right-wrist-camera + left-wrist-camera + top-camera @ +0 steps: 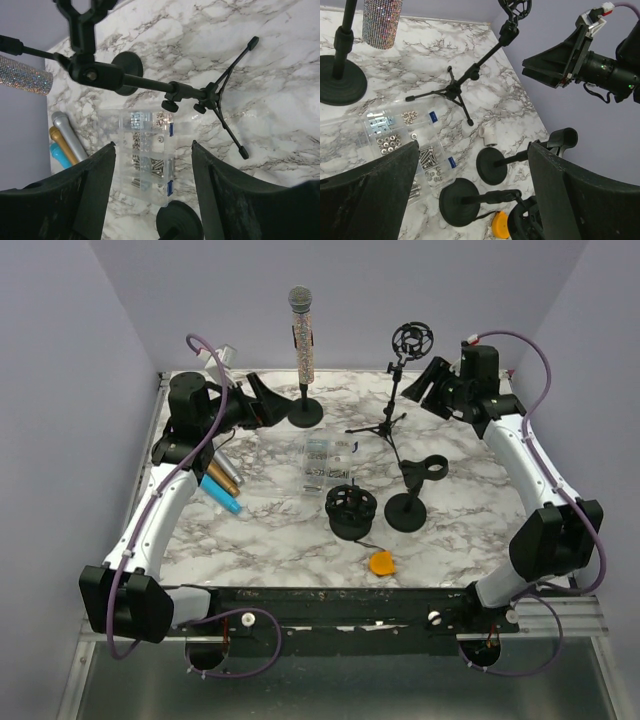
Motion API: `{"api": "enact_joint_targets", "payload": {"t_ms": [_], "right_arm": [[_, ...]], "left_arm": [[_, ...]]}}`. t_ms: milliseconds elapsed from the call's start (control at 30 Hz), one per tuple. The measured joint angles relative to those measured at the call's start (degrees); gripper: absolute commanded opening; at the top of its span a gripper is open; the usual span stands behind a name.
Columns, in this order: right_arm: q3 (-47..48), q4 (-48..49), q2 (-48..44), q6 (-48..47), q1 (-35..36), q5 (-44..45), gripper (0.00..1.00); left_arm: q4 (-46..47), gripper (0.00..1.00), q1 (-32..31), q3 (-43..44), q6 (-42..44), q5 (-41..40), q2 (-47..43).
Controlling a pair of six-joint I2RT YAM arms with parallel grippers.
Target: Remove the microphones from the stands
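Where the marble table [270, 530] spreads out between the two arms, the left gripper [474, 147] hangs with its jaws spread wide and nothing between them, just left of the round base of the stand [305, 413]. The right gripper [153, 146] is at the far right near the tripod stand [385, 425]; its jaws are also parted and hold nothing.

The glittery microphone [301, 335] stands upright in its stand at the back of the table, head uppermost, with neither gripper touching it. The tripod stand carries a ring-shaped shock mount [412, 338] at the top of its tilted pole. Nearer the front, a short stand [408, 508] on a round base has an open clip at its top, and a black basket mount [351, 510] sits just left of it.

A clear compartment box [325, 465] lies between the microphone's stand and the basket mount. Its cells hold nuts [387, 142], screws [427, 160] and a few small blue pieces [432, 116], each kind in its own cell.

Three loose microphones, silver [70, 135], gold [60, 145] and blue [57, 155], lie side by side at the left, partly hidden under the left arm from above. A small orange object [381, 562] lies near the front edge; what it is cannot be made out. The left wrist view cuts off the glittery microphone's head.
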Motion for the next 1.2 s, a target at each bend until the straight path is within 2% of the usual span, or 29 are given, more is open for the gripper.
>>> {"api": "enact_joint_targets", "payload": {"t_ms": [200,300,500,567,733,900,1200], "right_arm": [[-2.99,4.90,5.46,3.41,-3.21,-9.14,0.63],[-5.40,7.91,7.34,5.31,-3.34,-11.82,0.64],[-11.28,17.42,9.64,10.95,-3.63,-17.14,0.63],[-13.55,21.92,10.40,13.35,-3.78,-18.03,0.56],[-18.58,31.41,11.50,20.04,-3.76,-19.28,0.54],[-19.10,38.03,12.61,25.24,-3.85,-19.76,0.52],[-19.12,42.69,15.02,29.64,-3.87,-19.76,0.49]], "left_arm": [[-0.59,0.89,0.00,0.00,0.70,0.63,0.72],[-0.76,0.93,0.00,0.00,0.79,0.85,0.83],[-0.66,0.93,0.76,0.00,1.11,1.49,0.81],[-0.44,0.93,1.16,0.00,1.09,1.75,0.81],[0.83,0.93,2.32,-0.22,0.61,2.64,0.81],[1.99,0.93,3.30,-0.81,-0.44,3.54,0.83],[3.41,0.93,4.26,-1.60,-1.79,4.59,0.83]]}}
